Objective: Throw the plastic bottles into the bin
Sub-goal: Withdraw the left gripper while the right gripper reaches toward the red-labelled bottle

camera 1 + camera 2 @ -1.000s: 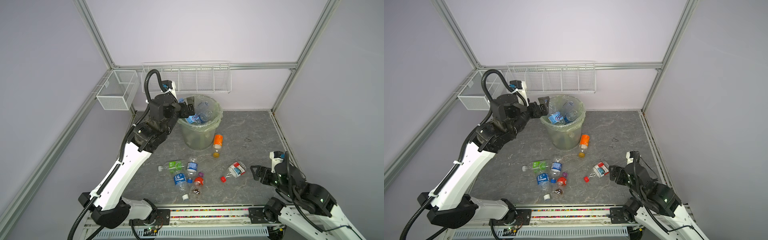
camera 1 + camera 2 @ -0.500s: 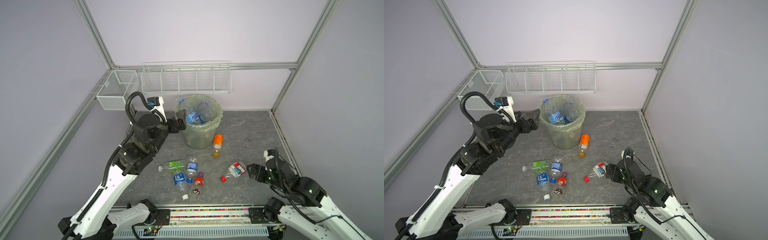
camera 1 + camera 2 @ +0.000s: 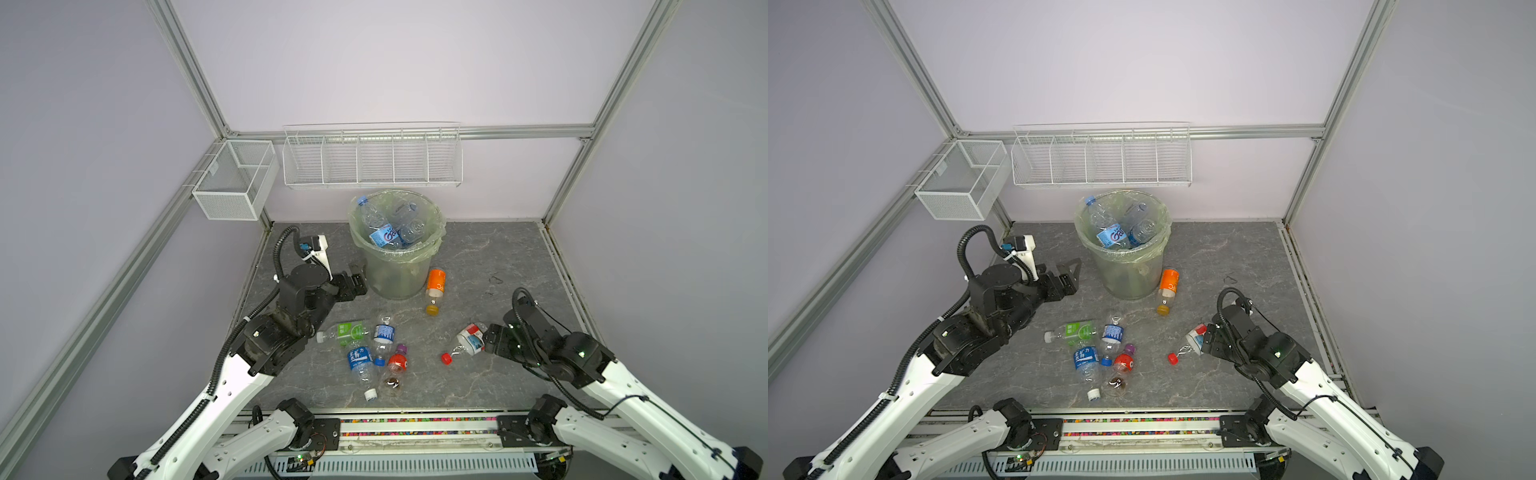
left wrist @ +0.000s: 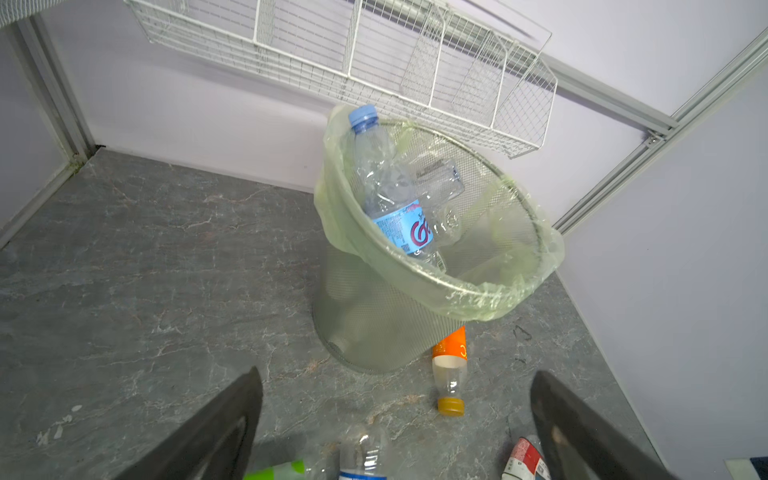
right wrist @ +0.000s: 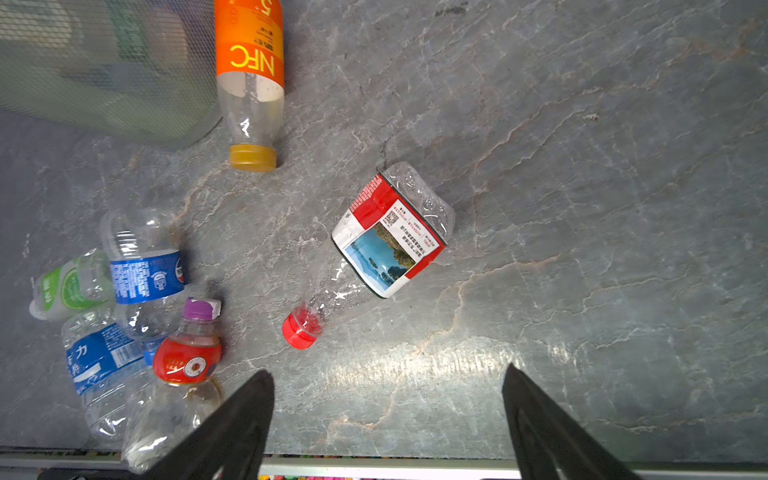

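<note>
The bin [image 3: 390, 278] with its pale green bag stands at the back and holds several clear plastic bottles [image 3: 384, 235]. An orange-labelled bottle [image 3: 435, 286] lies on the floor beside it. A crushed bottle with a red and white label [image 5: 390, 232] lies just ahead of my open, empty right gripper [image 5: 386, 374]. A green-labelled [image 3: 347, 332], a blue-labelled [image 3: 383, 332] and a small red bottle [image 3: 398, 363] lie together in front. My left gripper [image 3: 355, 282] stands open and empty, low at the bin's left side [image 4: 374, 324].
A white mesh box [image 3: 235, 183] hangs on the left wall and a long white wire rack [image 3: 372, 160] on the back wall above the bin. Aluminium frame posts and lilac walls close in the grey floor [image 3: 498, 257]. The white cap [image 3: 370, 394] of a blue-labelled bottle lies near the front rail.
My left arm has drawn back from over the bin and come down to its left. My right gripper has moved closer to the red and white labelled bottle.
</note>
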Robot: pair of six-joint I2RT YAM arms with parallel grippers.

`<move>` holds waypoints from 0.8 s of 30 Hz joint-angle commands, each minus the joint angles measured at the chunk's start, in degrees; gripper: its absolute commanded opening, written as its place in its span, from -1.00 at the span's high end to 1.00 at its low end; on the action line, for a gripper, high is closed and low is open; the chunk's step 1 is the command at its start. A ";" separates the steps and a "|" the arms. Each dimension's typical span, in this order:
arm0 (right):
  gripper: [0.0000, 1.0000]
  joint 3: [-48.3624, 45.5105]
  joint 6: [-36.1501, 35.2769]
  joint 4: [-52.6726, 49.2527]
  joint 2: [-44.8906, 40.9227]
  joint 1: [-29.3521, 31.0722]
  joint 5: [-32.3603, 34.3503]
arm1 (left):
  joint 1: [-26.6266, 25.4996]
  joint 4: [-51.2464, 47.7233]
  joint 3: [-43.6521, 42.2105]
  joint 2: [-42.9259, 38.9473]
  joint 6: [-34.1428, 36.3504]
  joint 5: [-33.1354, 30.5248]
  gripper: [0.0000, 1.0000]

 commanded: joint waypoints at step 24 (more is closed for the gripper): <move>-0.78 -1.81 15.31 8.29 16.06 -0.87 -6.48 | -0.18 -10.15 -18.42 -17.73 -14.20 2.57 -1.00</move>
